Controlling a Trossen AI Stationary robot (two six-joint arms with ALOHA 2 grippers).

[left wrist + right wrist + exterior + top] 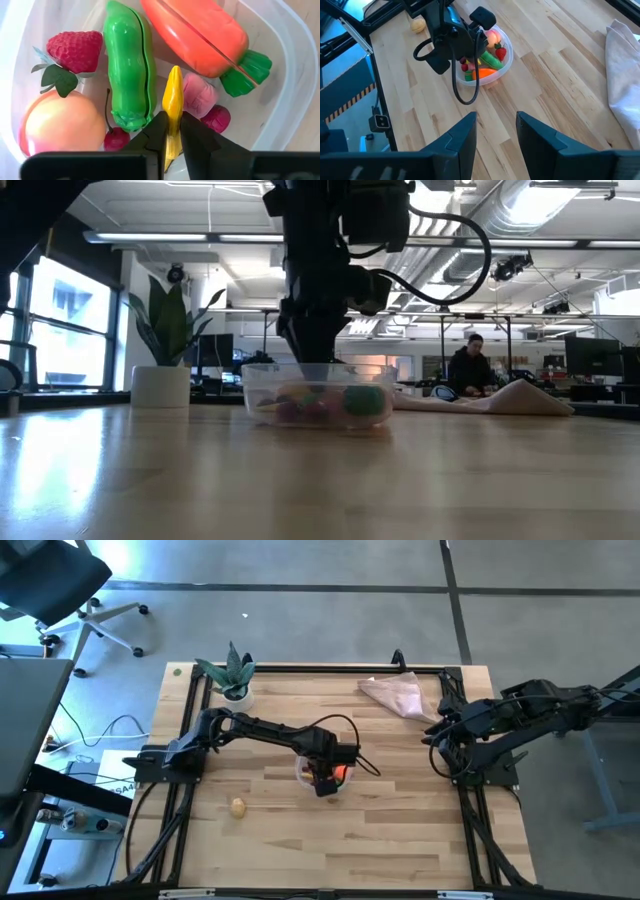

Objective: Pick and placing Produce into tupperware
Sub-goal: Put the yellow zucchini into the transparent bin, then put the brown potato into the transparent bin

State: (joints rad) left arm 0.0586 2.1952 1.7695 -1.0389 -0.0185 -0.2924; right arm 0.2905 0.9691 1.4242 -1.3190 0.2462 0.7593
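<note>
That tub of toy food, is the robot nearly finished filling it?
Nearly. The tub already holds a carrot, green pod, strawberry and peach. The left gripper pinches a yellow piece inside it. One potato remains on the table.

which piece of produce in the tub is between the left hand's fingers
The thin yellow piece: it alone sits between the left hand fingers. The green pod, carrot and strawberry lie clear.

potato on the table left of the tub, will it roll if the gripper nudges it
Probably. The potato looks small and rounded, lying loose on smooth bare wood, so a sideways nudge could send it rolling. It seems a light toy piece, likely stiff enough to pinch, though its curved sides might slip.
</note>
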